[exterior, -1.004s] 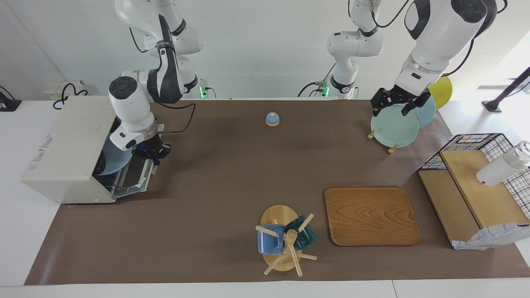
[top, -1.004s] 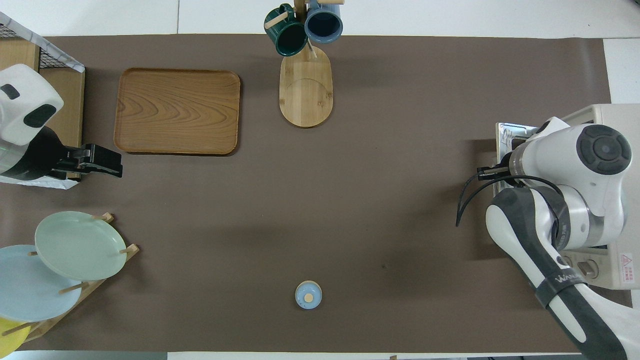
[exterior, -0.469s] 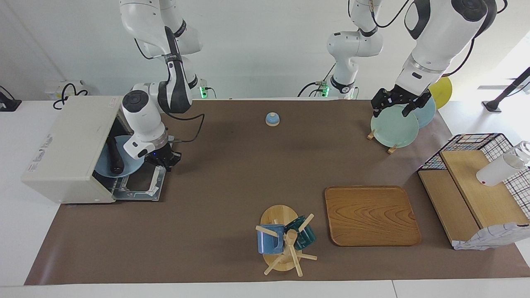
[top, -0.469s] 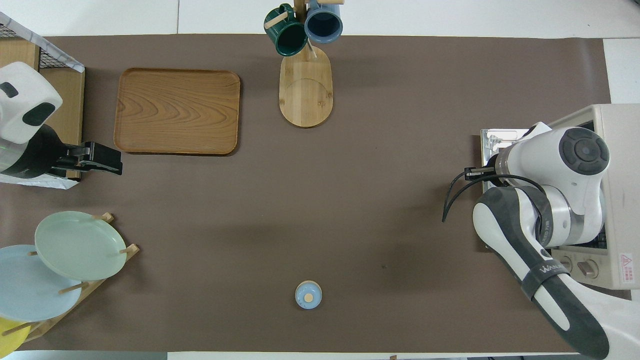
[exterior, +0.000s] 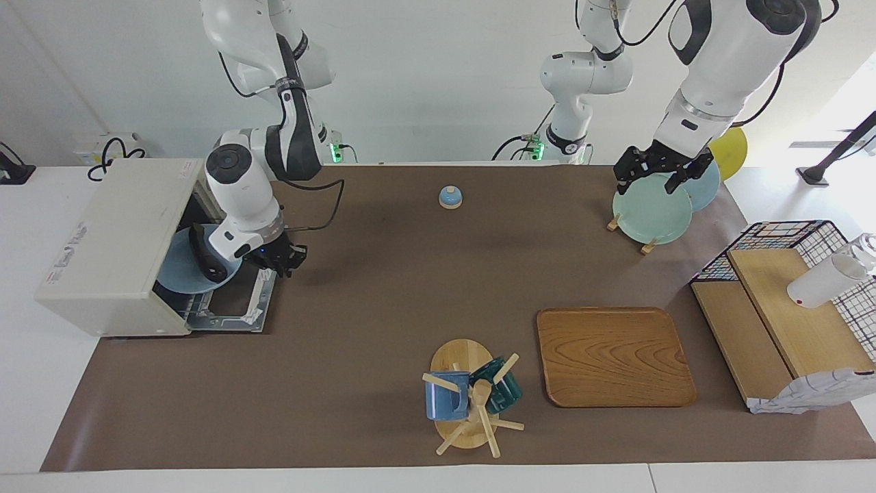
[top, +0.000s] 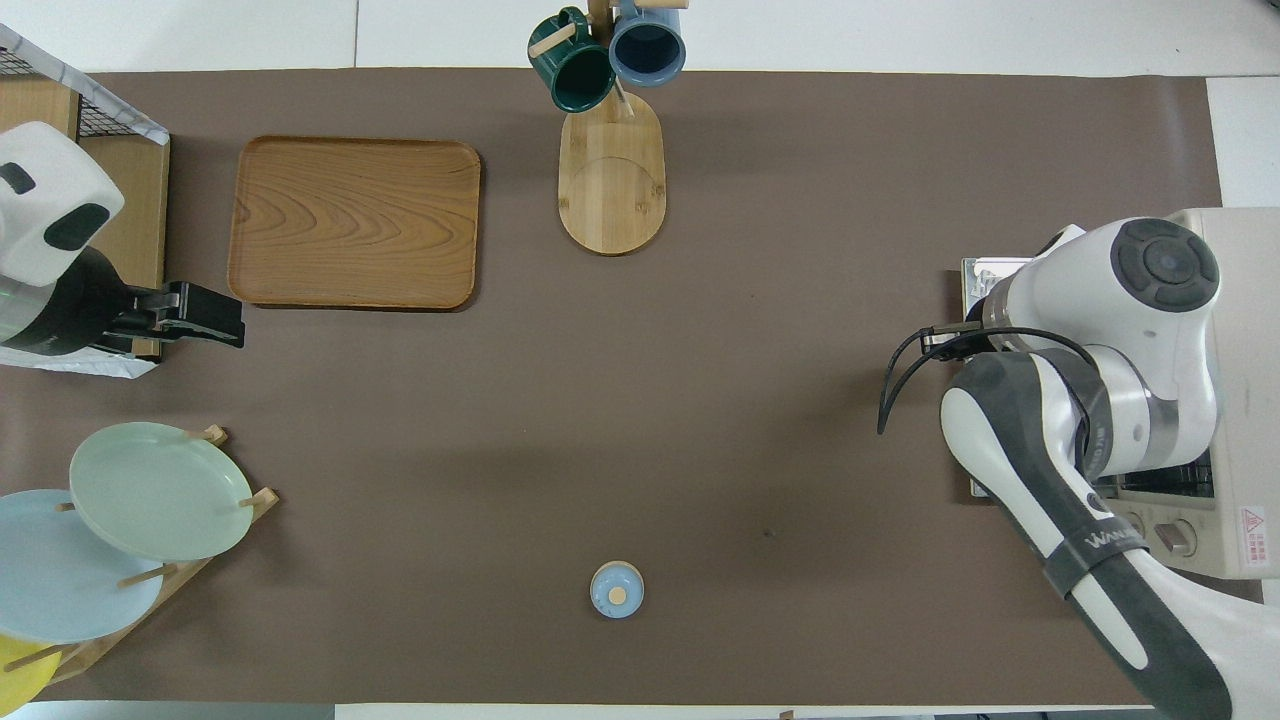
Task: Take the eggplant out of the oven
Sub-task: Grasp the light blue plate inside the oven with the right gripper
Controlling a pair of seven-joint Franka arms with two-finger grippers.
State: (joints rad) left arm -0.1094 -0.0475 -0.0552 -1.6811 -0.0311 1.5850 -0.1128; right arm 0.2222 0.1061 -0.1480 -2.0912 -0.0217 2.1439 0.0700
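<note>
I see cream-white boxy toaster oven (exterior: 113, 243), door folded flat. Dark purple eggplant (exterior: 202, 253) on pale blue plate (exterior: 179, 274) at opening. Right gripper (exterior: 282, 259) over door's edge, grip unreadable. Left gripper (exterior: 653, 171) waits beside green plate (exterior: 650, 212), fingers spread.

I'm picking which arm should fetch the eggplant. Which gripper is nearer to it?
The right gripper: it hangs over the open door of the oven, beside the eggplant on its blue plate. The left gripper waits beside the plate rack.
</note>
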